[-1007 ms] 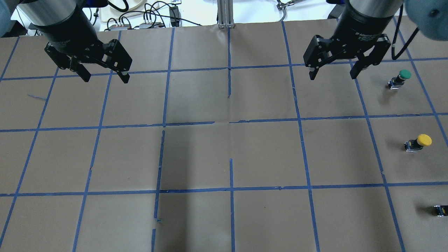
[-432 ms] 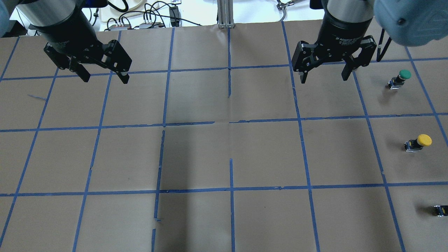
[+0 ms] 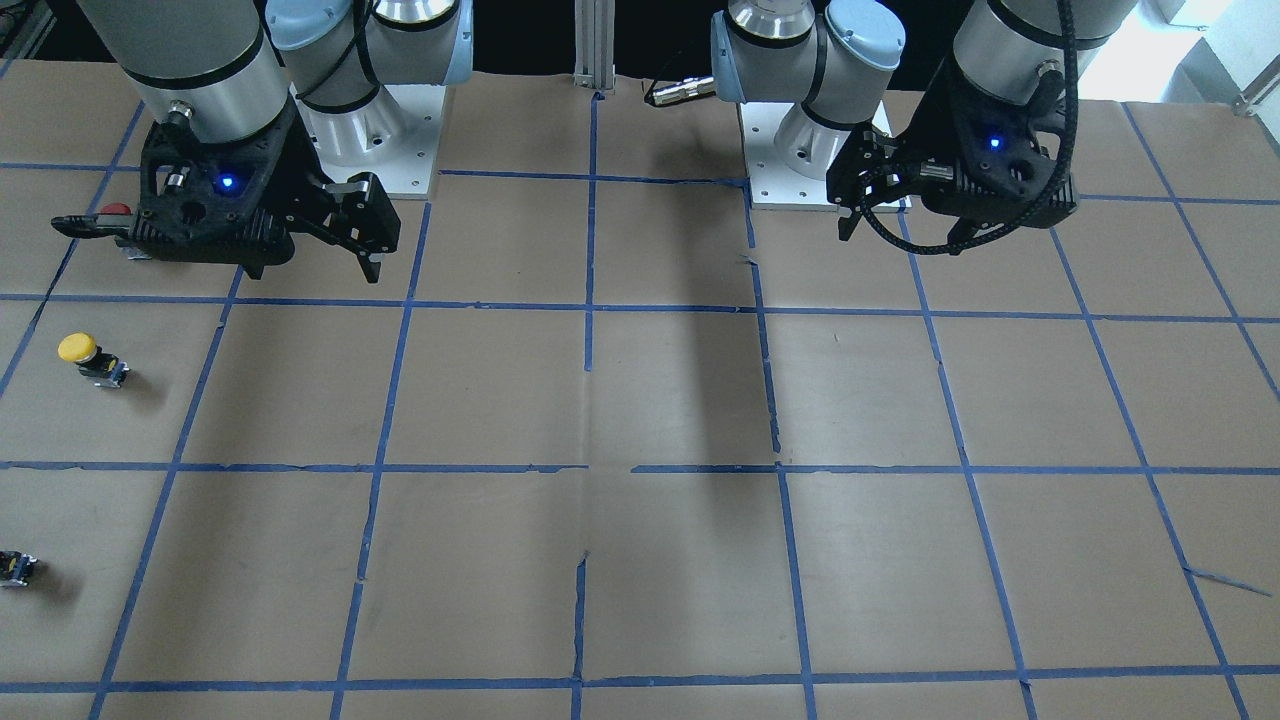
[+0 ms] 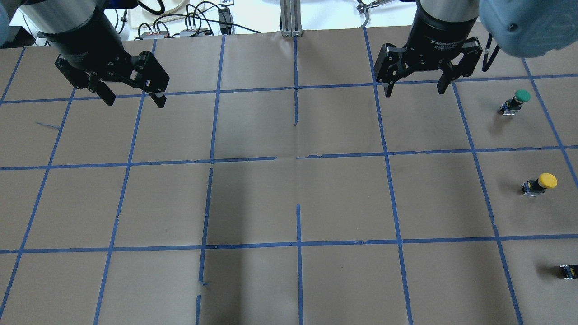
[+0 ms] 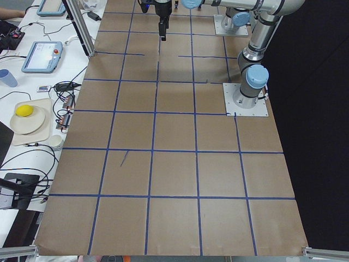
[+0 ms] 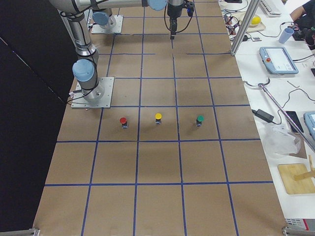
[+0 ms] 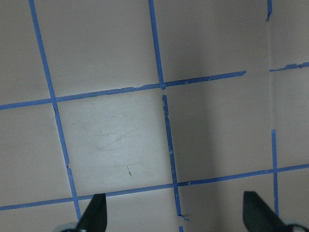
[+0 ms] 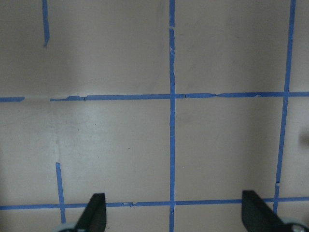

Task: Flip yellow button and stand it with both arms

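Note:
The yellow button sits on the brown paper at the table's right side, and also shows in the front view and the right view. Its yellow cap seems to be uppermost over the dark body. My right gripper is open and empty, hovering at the back of the table, well behind and to the left of the button. Its wrist view shows only paper and tape. My left gripper is open and empty at the back left, with bare paper under it.
A green-capped button stands behind the yellow one. A red-capped button is nearest the robot base. A tiny dark block lies at the front right. Blue tape lines grid the table. Cables and devices lie beyond the table's back edge.
My right gripper has moved left and a little back, away from the buttons, staying open. The left gripper and the buttons have not moved.

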`<state>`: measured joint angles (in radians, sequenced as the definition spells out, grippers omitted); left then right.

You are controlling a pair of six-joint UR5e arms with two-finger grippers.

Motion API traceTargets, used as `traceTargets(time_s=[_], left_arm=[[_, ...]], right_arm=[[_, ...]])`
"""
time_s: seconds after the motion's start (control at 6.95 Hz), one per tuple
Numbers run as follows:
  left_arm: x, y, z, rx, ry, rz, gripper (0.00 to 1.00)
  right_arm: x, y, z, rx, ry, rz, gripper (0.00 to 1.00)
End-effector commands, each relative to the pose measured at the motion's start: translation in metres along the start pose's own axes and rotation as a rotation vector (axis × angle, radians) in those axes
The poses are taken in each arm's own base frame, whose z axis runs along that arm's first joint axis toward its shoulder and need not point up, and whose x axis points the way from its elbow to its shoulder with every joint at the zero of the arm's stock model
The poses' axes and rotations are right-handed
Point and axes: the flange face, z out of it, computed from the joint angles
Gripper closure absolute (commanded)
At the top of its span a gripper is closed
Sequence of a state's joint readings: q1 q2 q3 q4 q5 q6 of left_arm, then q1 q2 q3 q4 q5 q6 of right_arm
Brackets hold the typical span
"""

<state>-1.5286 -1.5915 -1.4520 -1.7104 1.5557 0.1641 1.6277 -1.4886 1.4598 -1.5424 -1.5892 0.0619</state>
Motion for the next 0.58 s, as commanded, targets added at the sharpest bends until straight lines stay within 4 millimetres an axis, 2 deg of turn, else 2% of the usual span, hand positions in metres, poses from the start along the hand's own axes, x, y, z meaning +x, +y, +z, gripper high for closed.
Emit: traceTargets(time_s=[0.0, 0.43], left_arm=[[-0.0006, -0.001, -0.0027, 0.009, -0.003, -0.01, 0.0], [-0.0004, -0.0021, -0.0059, 0.017, -0.001, -0.022, 0.0]], right_arm=[[0.0015, -0.0036, -0.0063, 0.042, -0.004, 0.006, 0.0], [0.0014, -0.0036, -0.0018, 0.029, -0.003, 0.003, 0.01]])
